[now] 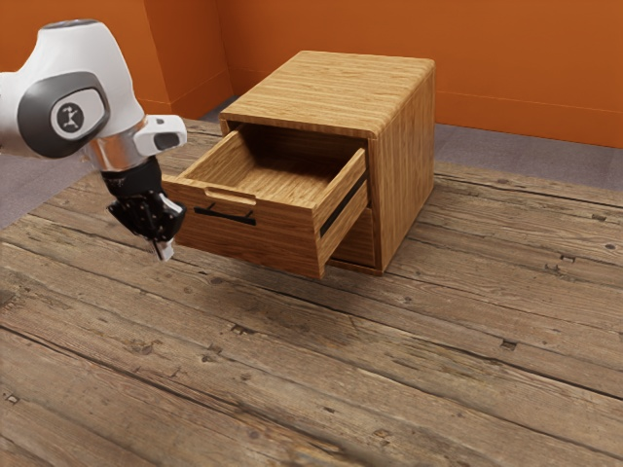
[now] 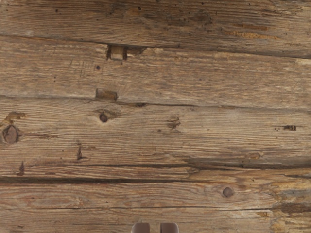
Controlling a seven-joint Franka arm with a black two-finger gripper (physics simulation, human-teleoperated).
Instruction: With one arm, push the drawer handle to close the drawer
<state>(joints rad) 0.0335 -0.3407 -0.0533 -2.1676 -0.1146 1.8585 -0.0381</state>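
Reading the exterior view as a clock face, the weathered plank table (image 1: 321,389) runs nearest, across 6 o'clock; the wrist view looks down on its grain, knots and dark notches. At 9 o'clock the black gripper (image 1: 164,250) points down; I cannot tell whether it is closed or open. It overlaps the left end of the open upper drawer's front, and whether they touch I cannot tell. The dark handle (image 1: 226,215) sits on that drawer's front, toward 2 o'clock from the gripper. Toward 10 o'clock, the white arm (image 1: 102,49) wears a round badge (image 1: 70,118) with a dark emblem, too small to read as lettering. Behind the drawer's front, the wooden cabinet (image 1: 404,175) stands around 12 to 1 o'clock, with the drawer well pulled out of it. Farthest off are gray floor (image 1: 526,156) and an orange wall (image 1: 526,58).
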